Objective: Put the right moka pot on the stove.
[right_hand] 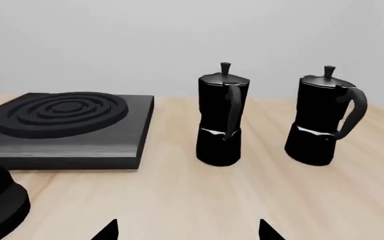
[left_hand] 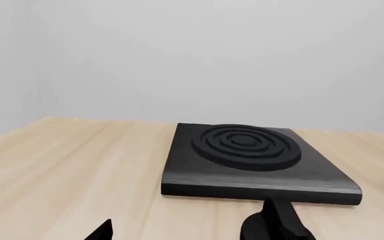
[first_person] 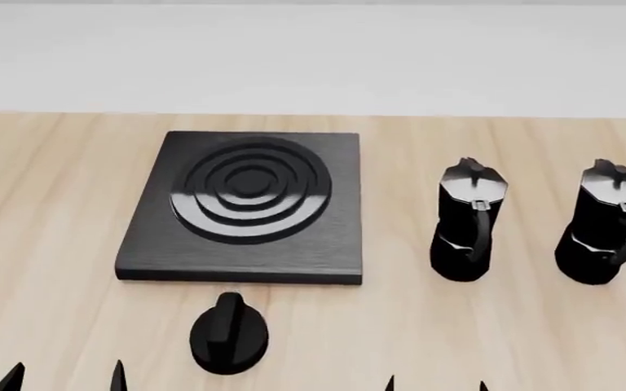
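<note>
The right moka pot [first_person: 605, 224] stands upright on the wooden table at the far right, black with its handle facing me; it also shows in the right wrist view [right_hand: 322, 120]. The stove [first_person: 248, 208], a flat black slab with a ringed burner, lies left of centre, and shows in the left wrist view [left_hand: 245, 160] and the right wrist view [right_hand: 65, 125]. My right gripper [first_person: 437, 385] is open and empty, low at the front, well short of the pots [right_hand: 188, 232]. My left gripper [first_person: 65, 379] is open and empty at the front left [left_hand: 185, 235].
A second identical moka pot [first_person: 468, 221] stands between the stove and the right pot [right_hand: 222, 120]. A small black oval knob [first_person: 228, 332] lies in front of the stove [left_hand: 272, 227]. The table [first_person: 52, 179] ends at a pale wall behind.
</note>
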Controlling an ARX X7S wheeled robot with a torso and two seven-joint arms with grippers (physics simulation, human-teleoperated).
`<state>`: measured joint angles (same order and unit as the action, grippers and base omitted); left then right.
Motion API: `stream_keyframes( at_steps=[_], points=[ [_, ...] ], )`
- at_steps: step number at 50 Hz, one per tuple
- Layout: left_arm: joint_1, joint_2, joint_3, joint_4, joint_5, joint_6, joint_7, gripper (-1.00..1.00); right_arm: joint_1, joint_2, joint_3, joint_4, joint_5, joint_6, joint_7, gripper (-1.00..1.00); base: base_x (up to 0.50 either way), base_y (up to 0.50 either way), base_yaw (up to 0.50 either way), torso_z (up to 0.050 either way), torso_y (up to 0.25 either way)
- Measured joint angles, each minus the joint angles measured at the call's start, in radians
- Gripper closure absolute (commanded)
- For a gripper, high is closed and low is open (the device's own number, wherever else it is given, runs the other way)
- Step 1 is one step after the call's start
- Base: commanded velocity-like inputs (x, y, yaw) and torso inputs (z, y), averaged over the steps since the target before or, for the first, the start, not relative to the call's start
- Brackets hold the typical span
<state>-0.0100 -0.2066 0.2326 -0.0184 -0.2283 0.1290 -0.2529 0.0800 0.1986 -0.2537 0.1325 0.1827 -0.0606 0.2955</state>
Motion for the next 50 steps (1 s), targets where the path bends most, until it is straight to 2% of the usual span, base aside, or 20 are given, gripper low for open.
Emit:
stream_keyframes(
  at_steps=[50],
  points=[
    [-0.005, -0.015, 0.020, -0.005, -0.015, 0.009, -0.019, -1.00, 0.005, 0.013, -0.014, 0.006, 0.030, -0.009, 0.011, -1.00, 0.14, 0.00, 0.00, 0.000, 0.000]
  ],
)
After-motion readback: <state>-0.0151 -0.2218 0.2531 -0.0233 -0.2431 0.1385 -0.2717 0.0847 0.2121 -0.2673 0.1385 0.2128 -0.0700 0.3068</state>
